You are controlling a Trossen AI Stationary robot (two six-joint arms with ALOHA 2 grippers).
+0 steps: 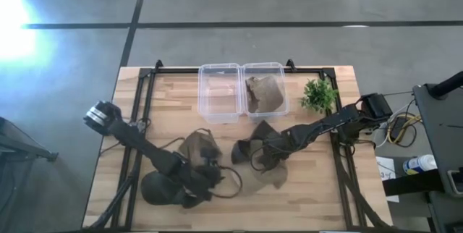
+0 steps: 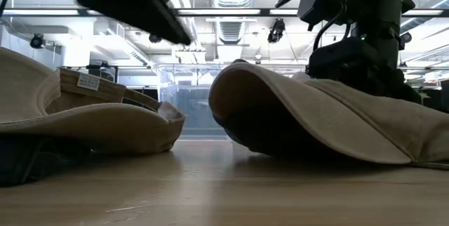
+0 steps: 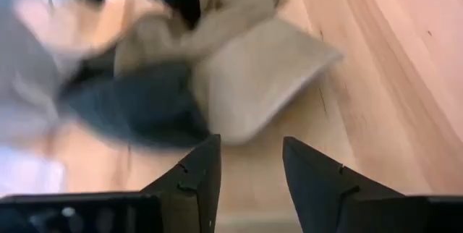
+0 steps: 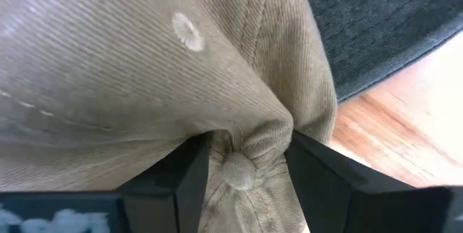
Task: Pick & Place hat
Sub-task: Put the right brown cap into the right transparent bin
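Wood-slat tabletop [image 1: 311, 189] on a black frame, grey concrete floor around it; low view looks into a lab w/ bright ceiling lights.

Near edge: left end effector [image 1: 210, 179] is raised over the front-left of the tabletop, fingers apart w/ nothing between them; left wrist view shows only bare wood in the gap. Just beside it lies a tan hat [image 1: 197, 148] w/ a dark underside, and a dark round hat [image 1: 155, 188] is on the wood right by the left arm's forearm. Black cord loops around that spot.

Centre: right end effector [image 1: 266, 148] reaches in from the right edge and is clamped on a second tan hat [image 4: 145, 59]; right wrist view shows corduroy fabric and the crown button pinched between the two fingers. This hat spreads over the middle of the tabletop [image 1: 264, 171], brim toward the front. In the low view both tan hats fill the foreground & block most of what's behind.

Far side: two clear plastic bins [image 1: 241, 90] side by side at the back edge. Left bin looks empty; right one holds a crumpled tan hat [image 1: 263, 92]. Small green plant [image 1: 318, 95] stands just right of the bins, near the right arm.
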